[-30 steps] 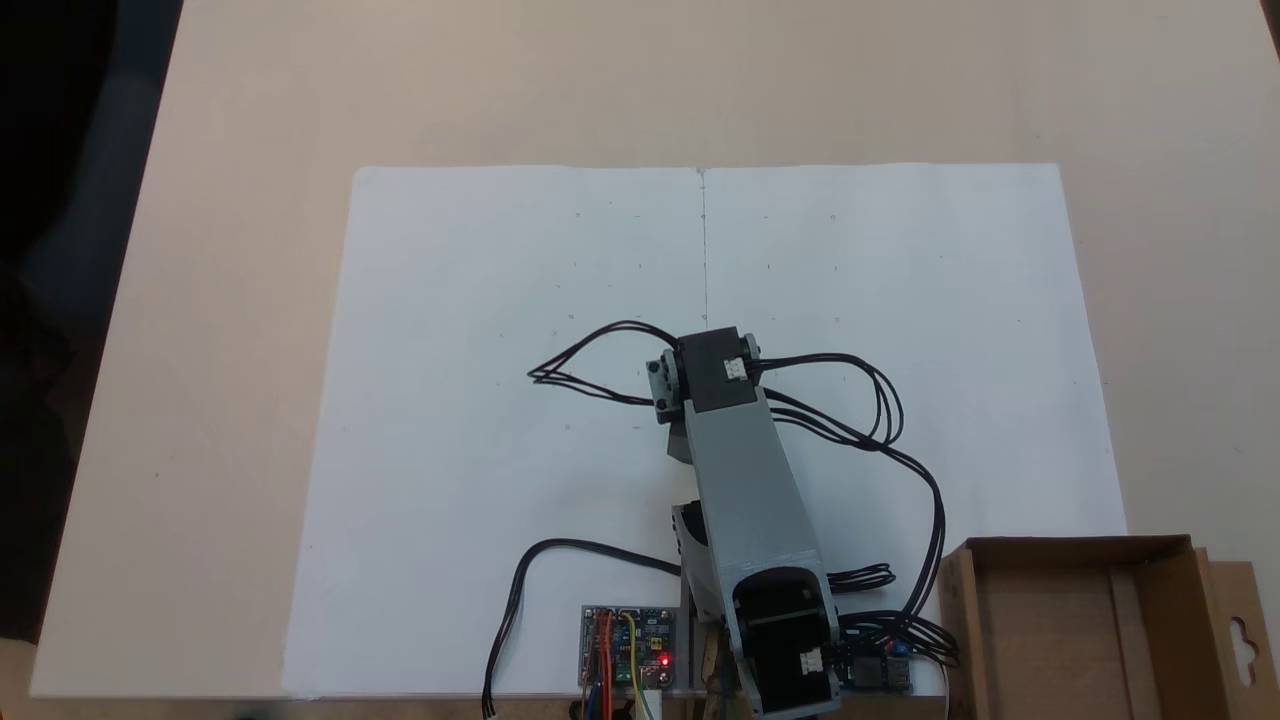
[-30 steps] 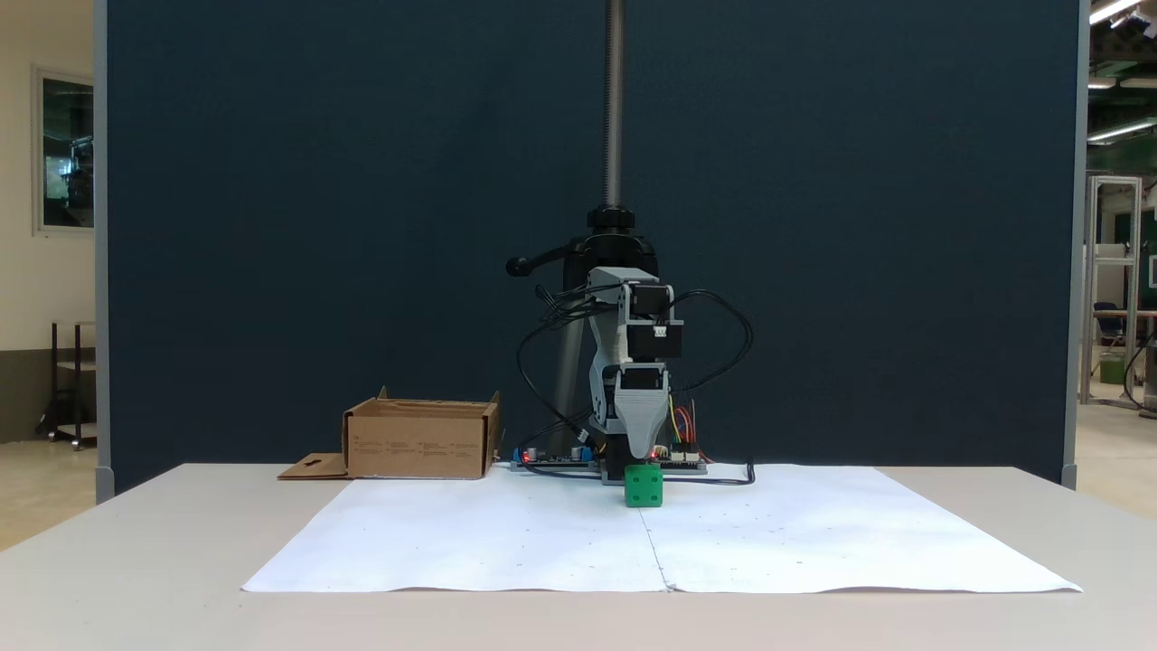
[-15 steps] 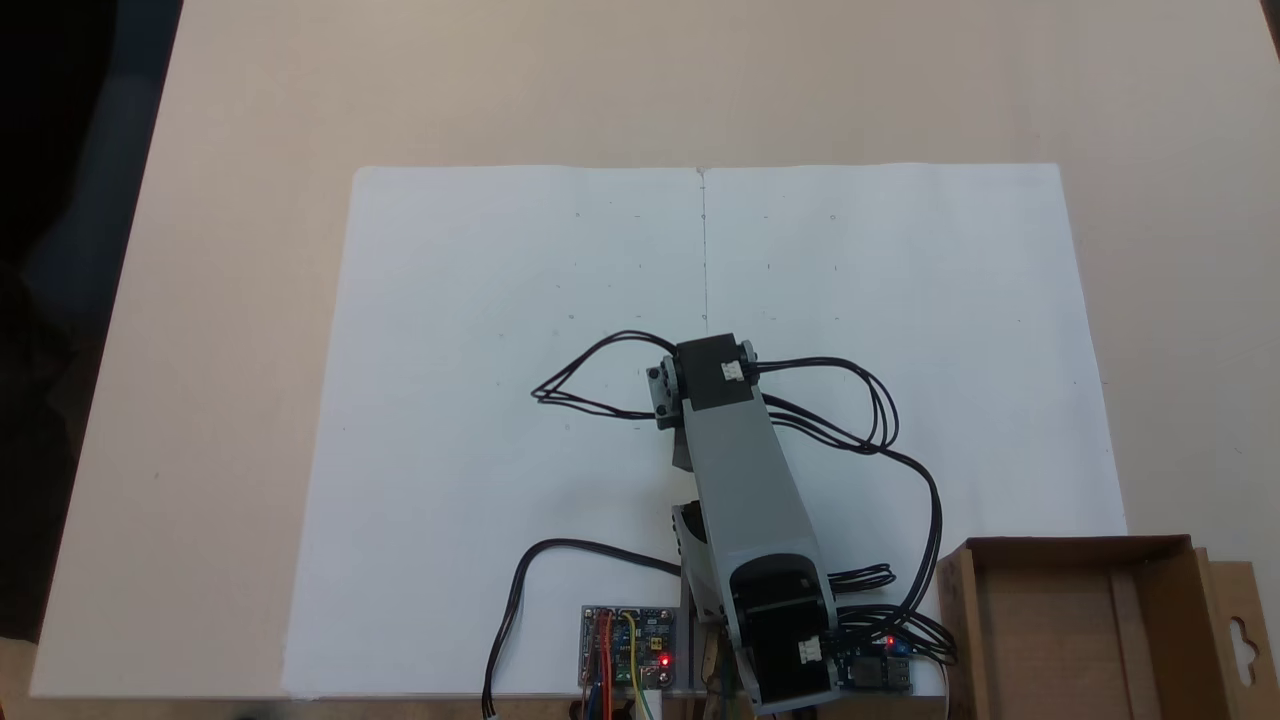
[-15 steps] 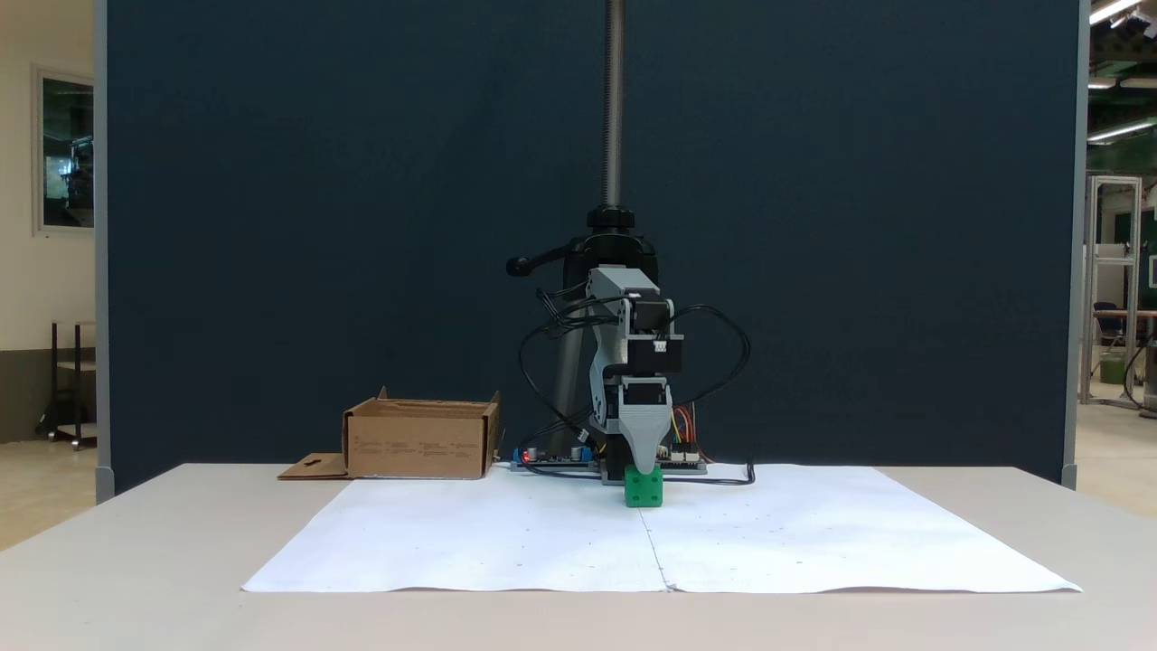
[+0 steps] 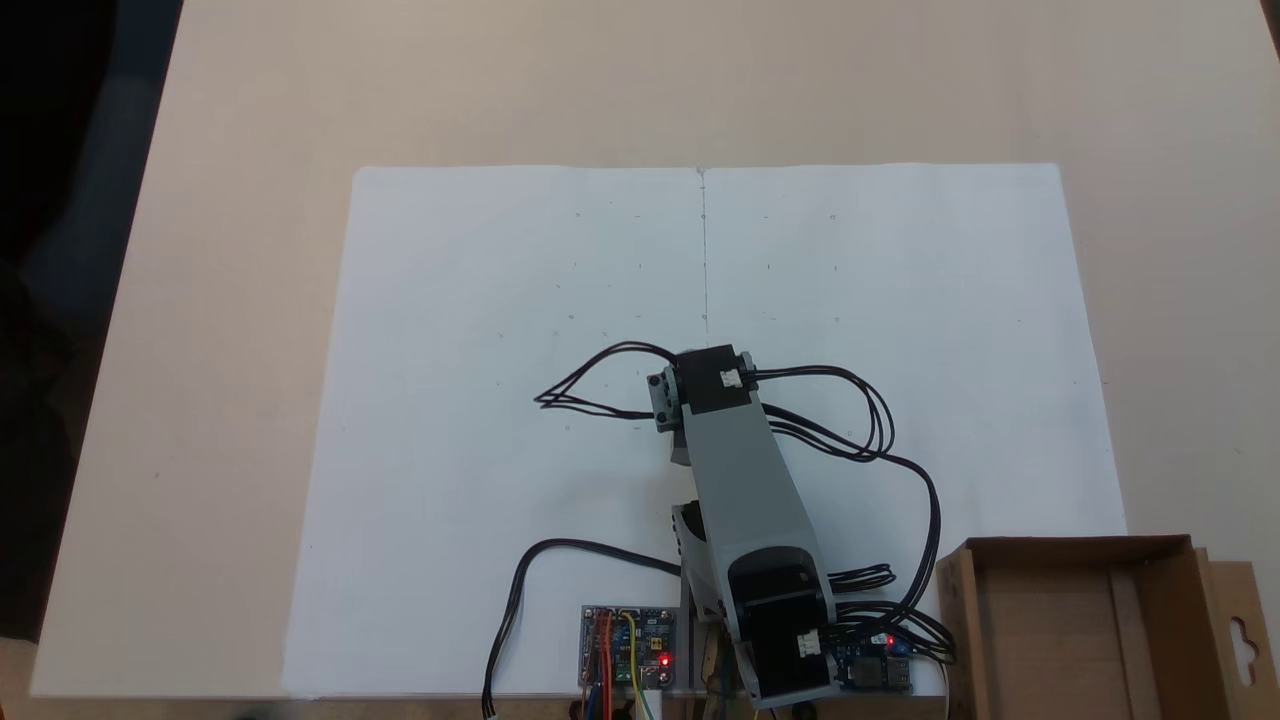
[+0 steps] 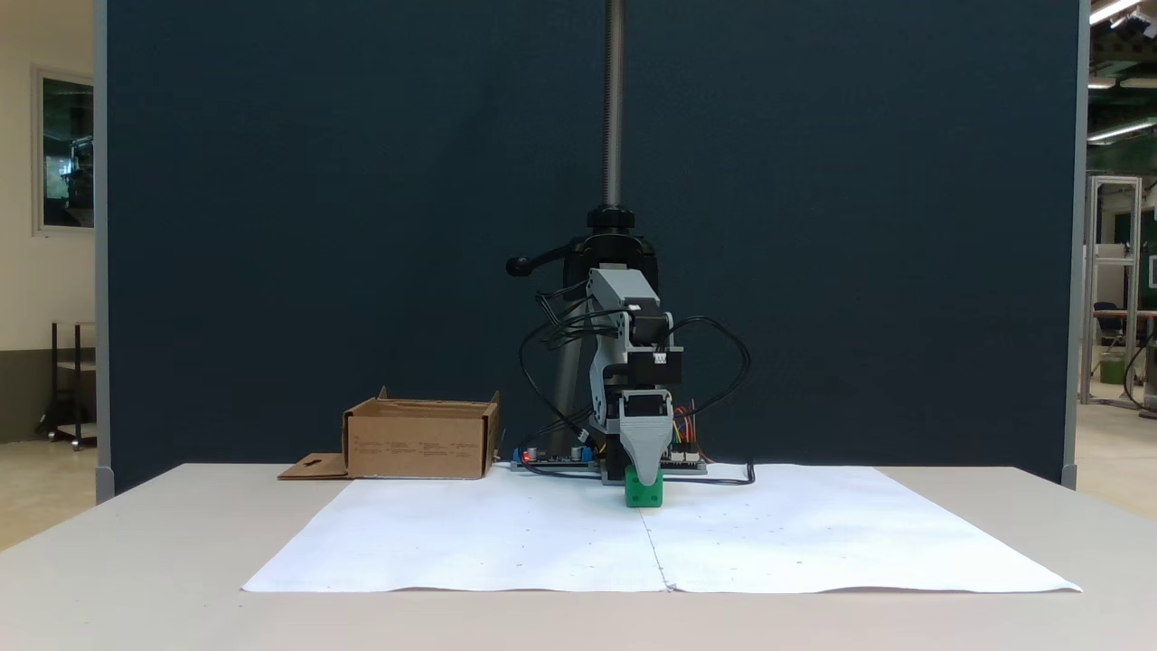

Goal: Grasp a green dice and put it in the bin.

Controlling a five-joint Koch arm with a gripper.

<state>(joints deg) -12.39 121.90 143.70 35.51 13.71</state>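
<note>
We note the gripper (image 6: pixel 644 479) has descended onto the dice (image 6: pixel 644 493) at frame centre; jaws partly open, grasp pending, bin (image 6: pixel 421 440) awaits.

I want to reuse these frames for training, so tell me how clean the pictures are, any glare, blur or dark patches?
In a fixed view from above, light is even and soft, the paper slightly bluish, the left edge falls into black, no blur. In a fixed view from the front, the dark panel dominates, the dice stays sharp and saturated under the gripper, and ceiling lights at top right are blown out.
</note>
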